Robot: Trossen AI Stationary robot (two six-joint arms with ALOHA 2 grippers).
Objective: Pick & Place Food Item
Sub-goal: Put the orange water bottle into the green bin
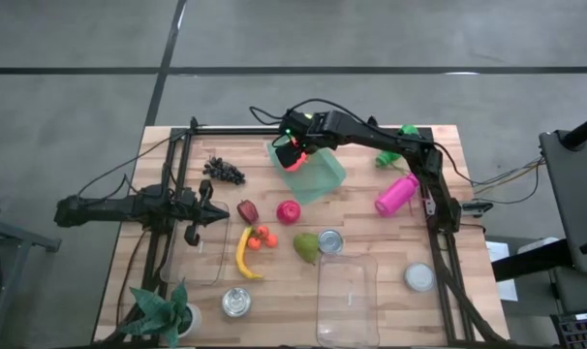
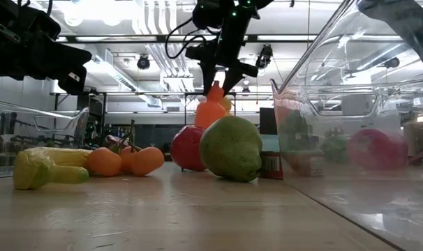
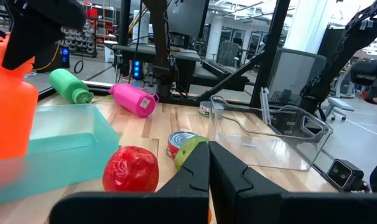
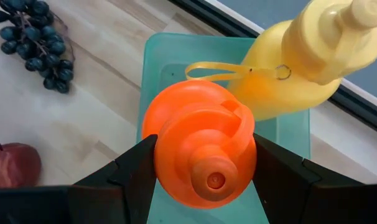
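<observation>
- The right gripper [image 4: 204, 177] hangs over the translucent teal plastic bin [image 1: 308, 170] at the back of the wooden table [image 1: 274, 291], its two fingers clamped on the sides of an orange plastic squeeze bottle [image 4: 201, 149].
- In the right wrist view the orange bottle sits above the bin's opening, nozzle toward the camera; whether it touches the bin floor cannot be told.
- A pale yellow plastic squeeze bottle [image 4: 307, 56] stands upright in the bin, its loop strap reaching over the bin.
- The left gripper [image 1: 216, 215] waits at the table's left side, fingers pressed together and holding nothing.
- A large clear plastic container [image 1: 347, 296] stands at the front of the table; nothing shows inside it.
- Loose on the table between the containers: a red apple [image 1: 289, 211], a green pear [image 1: 306, 247], a tin can [image 1: 330, 240], a yellow banana [image 1: 243, 254] and a dark grape bunch [image 1: 224, 171].
- A pink bottle [image 1: 397, 194] and a green bottle [image 1: 395, 147] lie right of the bin.
</observation>
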